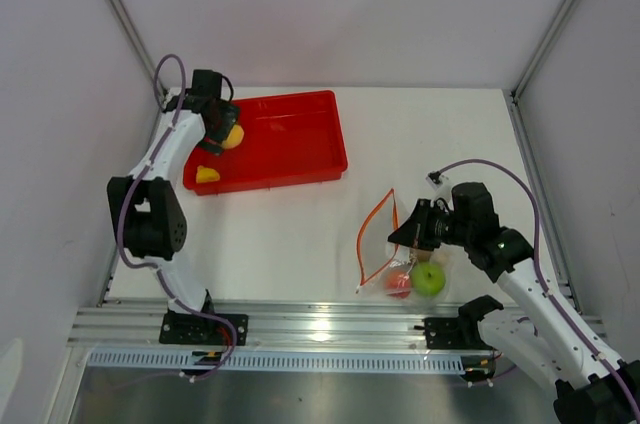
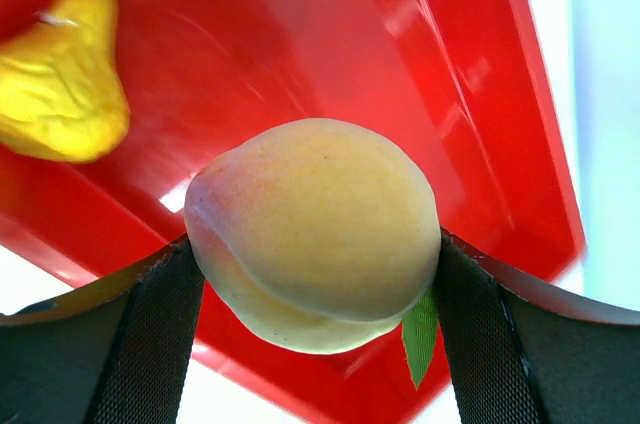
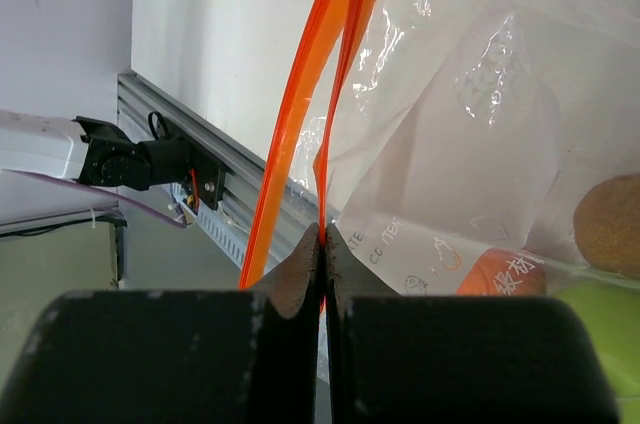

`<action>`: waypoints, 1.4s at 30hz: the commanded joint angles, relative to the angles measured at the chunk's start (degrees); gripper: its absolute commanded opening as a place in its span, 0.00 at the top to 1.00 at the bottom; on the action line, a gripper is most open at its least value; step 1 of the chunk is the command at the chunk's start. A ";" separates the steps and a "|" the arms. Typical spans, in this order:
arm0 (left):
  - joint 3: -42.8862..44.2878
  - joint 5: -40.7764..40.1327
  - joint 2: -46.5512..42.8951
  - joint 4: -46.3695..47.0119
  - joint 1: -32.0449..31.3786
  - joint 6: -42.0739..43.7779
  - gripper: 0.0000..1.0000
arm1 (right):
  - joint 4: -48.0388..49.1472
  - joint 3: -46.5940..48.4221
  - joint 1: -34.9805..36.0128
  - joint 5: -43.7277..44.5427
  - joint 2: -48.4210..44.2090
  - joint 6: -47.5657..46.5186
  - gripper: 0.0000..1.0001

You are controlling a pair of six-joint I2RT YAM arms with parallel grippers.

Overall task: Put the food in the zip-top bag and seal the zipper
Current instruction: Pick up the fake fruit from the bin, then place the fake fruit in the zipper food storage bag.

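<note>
Fingers [image 2: 150, 344] of the left gripper [image 1: 218, 132] clamp the orange-yellow peach [image 2: 315, 234] from both sides, over the left end of the red tray [image 1: 290, 134]. A yellow piece [image 2: 60, 74] lies in the tray near its front edge. Fingers [image 3: 295, 284] of the right gripper [image 1: 405, 232] are pressed together on the zipper [image 3: 300, 124], pinching one strip while the other bows away. The zip-top bag [image 3: 470, 144] rests on the table [image 1: 300, 234] at the front right. It holds a green apple [image 1: 429, 278], a red-pink fruit [image 1: 399, 283] and a small brownish piece [image 3: 608, 224].
</note>
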 commanded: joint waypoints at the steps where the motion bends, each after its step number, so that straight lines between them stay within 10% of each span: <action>1: -7.58 5.70 -6.95 10.72 -2.09 5.49 0.99 | 0.61 -0.36 -0.21 1.06 -0.46 -0.69 1.00; 11: -28.34 24.40 -24.88 40.33 -9.74 16.48 0.99 | 0.79 -0.97 -0.30 1.42 -0.20 -0.78 1.00; 18: -46.99 55.07 -36.22 78.22 -18.16 19.29 0.99 | 1.14 -1.85 -0.21 1.24 -0.46 -0.51 1.00; 29: -49.01 56.87 -37.90 67.25 -42.15 31.08 0.99 | -0.70 0.52 -0.30 0.98 -1.60 -1.31 1.00; 42: -51.21 48.51 -31.85 66.46 -50.61 31.87 0.99 | -3.95 3.51 -0.21 -1.04 -5.03 -0.87 1.00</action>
